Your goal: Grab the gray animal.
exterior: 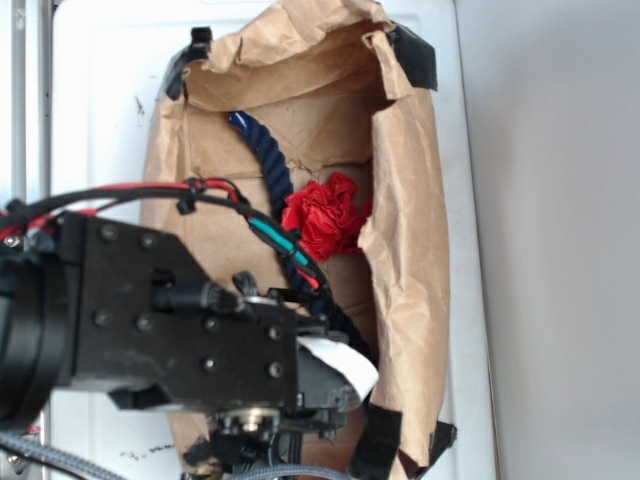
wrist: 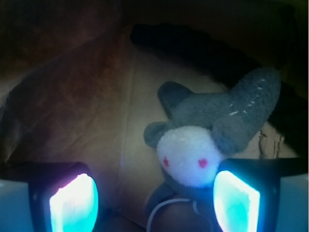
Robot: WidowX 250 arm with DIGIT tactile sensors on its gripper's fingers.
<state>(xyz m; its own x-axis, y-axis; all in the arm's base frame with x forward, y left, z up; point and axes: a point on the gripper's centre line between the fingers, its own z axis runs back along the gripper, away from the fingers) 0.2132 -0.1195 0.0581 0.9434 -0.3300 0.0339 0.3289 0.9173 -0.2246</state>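
Just beside hand (wrist: 154, 200): gray animal (wrist: 212, 140).

From where I stand, nothing here can be read. There are no words, brand names, numbers or signs on anything in either view. The white tag (exterior: 338, 362) low in the exterior view, right of centre, shows no print I can make out.

We count one gray animal (wrist: 212, 130), wrist view only, lying on the brown paper bag (exterior: 410, 250). One bag. Inside it: one red paper ball (exterior: 325, 218) and one navy rope (exterior: 268, 160), touching the ball's left edge. One gripper (wrist: 154, 200), two lit pads (wrist: 75, 203). Four black tape patches (exterior: 415, 55) on the bag's corners.
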